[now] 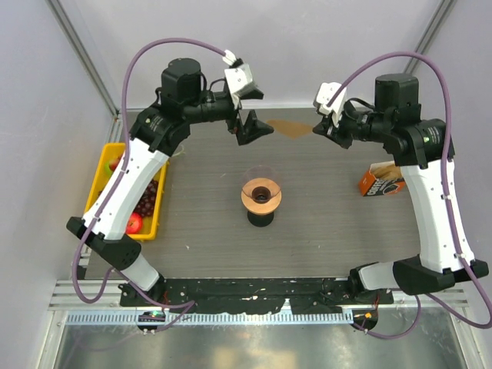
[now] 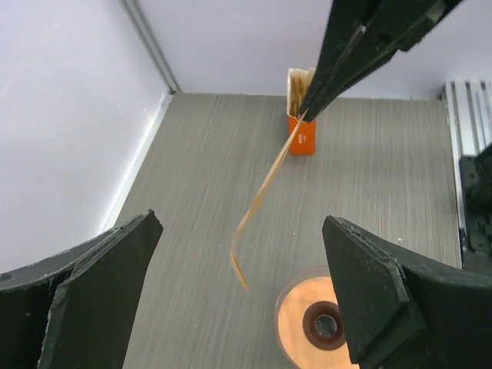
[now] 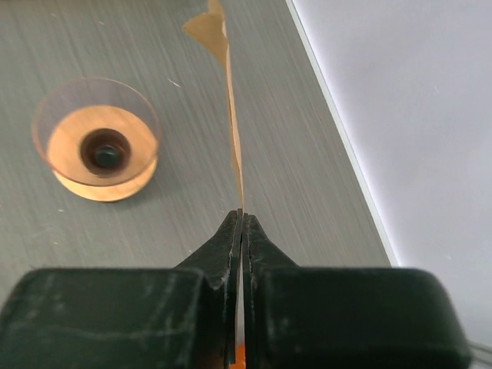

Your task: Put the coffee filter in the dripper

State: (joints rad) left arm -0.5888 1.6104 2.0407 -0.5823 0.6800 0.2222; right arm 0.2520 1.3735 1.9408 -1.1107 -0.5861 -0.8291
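Bench: a grey wood-grain bench (image 1: 200, 238) carries everything; both arms reach to its far edge.
Left gripper: the black left gripper (image 1: 254, 127) hangs above the far edge, left of centre. Its jaws are spread wide and grip nothing.
Right gripper: the black right gripper (image 3: 240, 219) hangs above the far edge, right of centre, facing the left one. Its jaws are pressed together on one edge of the paper filter.
Bin: a yellow plastic bin (image 1: 104, 165) sits at the left edge with red fruit and dark grapes inside.
Carton: a small orange carton (image 1: 380, 183) stands near the right edge, with tan paper sticking out of its top.
Dripper: the round orange-brown glossy funnel (image 1: 261, 196), with a clear wide rim and a dark centre hole, stands on a black base at the bench's centre, well apart from both grippers.
Filter: the thin, tan-brown, fan-shaped paper coffee filter (image 1: 290, 127) is held in the air between the two grippers, clear of the bench. Its free end points toward the left gripper and touches neither of that gripper's fingers.
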